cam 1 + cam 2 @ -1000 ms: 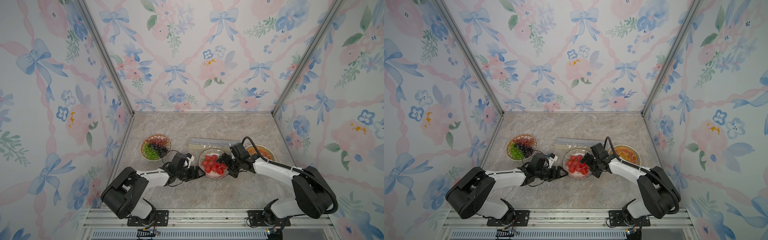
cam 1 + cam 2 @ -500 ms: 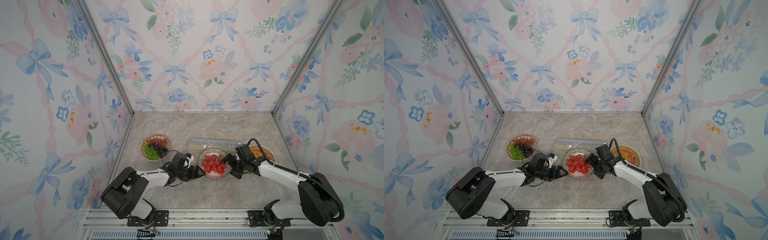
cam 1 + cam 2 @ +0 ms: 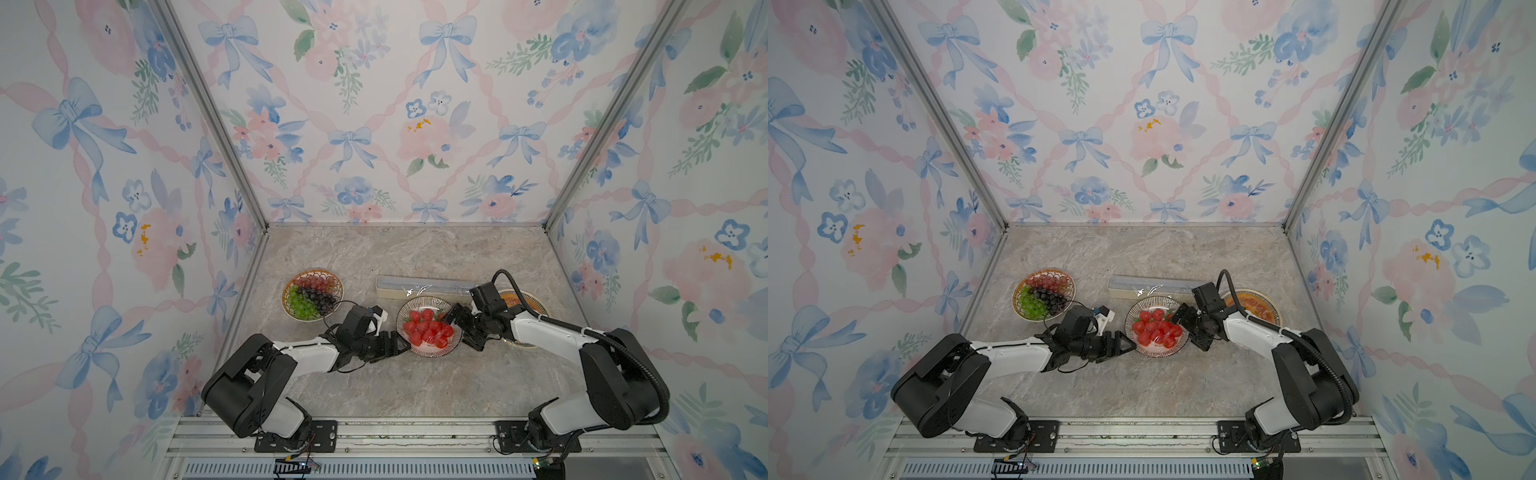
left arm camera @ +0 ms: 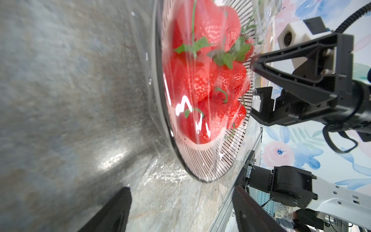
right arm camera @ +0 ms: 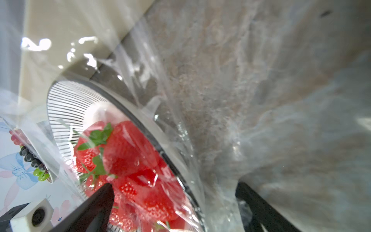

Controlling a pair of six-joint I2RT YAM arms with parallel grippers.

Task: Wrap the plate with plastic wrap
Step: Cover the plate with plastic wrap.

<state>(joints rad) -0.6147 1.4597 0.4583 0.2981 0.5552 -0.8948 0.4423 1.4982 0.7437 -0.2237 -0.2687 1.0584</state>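
In both top views, glossy plastic wrap (image 3: 434,306) covers the strawberry plate (image 3: 436,354) at lower centre of a marble table (image 3: 415,386), flowered walls (image 3: 374,124) all around. A box (image 3: 399,286) lies behind it, grapes (image 3: 309,297) at left. The left gripper (image 3: 402,345) and right gripper (image 3: 460,330) flank it, both spread wide. Left wrist: the plastic wrap (image 4: 166,172) crinkles beside the rim. Right wrist: it drapes between the fingers (image 5: 96,202).

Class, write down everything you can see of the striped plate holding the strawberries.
The plate is round and shallow, white with fine black radial stripes and a dark rim, seemingly ceramic. It sits flat on the marble-look table, just in front of the long cream box, heaped with red strawberries. Clear crinkly plastic wrap lies over it. The open right gripper straddles its rim.
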